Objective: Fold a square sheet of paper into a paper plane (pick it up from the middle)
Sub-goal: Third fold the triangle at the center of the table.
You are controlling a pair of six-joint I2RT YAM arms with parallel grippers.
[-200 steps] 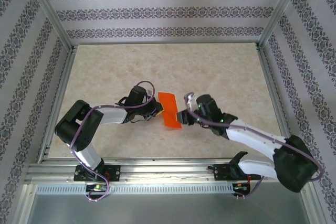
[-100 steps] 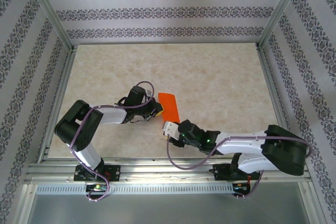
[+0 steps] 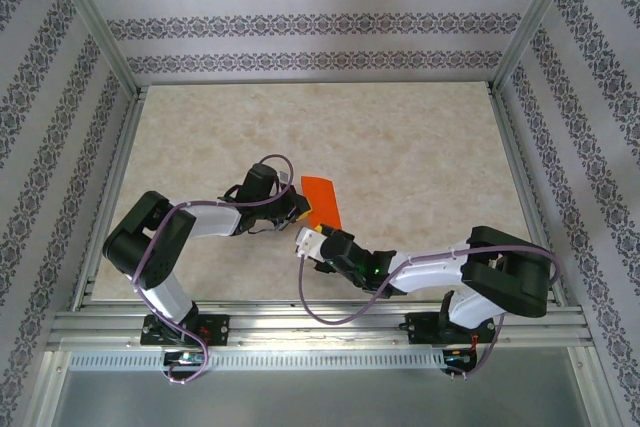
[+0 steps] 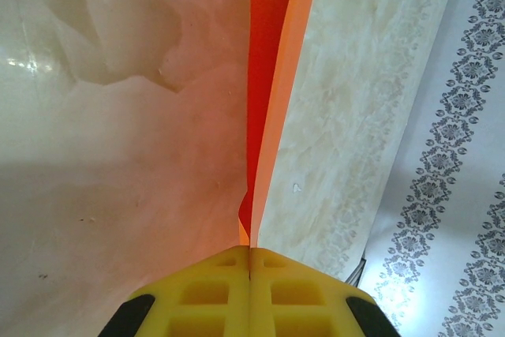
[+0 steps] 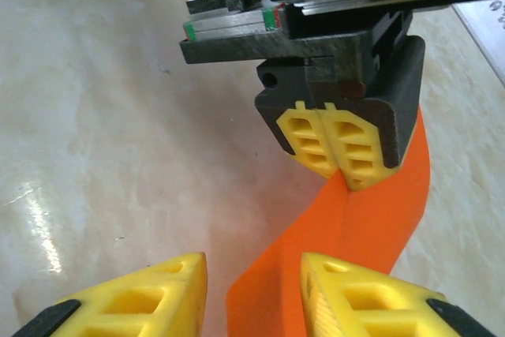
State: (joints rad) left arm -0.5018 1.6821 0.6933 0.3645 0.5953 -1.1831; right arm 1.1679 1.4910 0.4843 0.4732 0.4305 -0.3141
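Left claw is clamped tight, yellow pads pressed together, and pinched between them is the edge of the thin bright orange sheet of paper. From the left wrist, the sheet shows as two layers folded over each other, running straight out from the closed pads and lifting off the pale marbled desk. From above, the orange strip lies near the middle of the desk, angled, with the left claw at its left edge.

Right claw comes in low from the near side, facing the left one. Its jaws stand partly apart, and the sheet's near end curls down into the gap between the two yellow fingers. They are not closed on it. I can't tell whether the paper brushes the right-hand finger.
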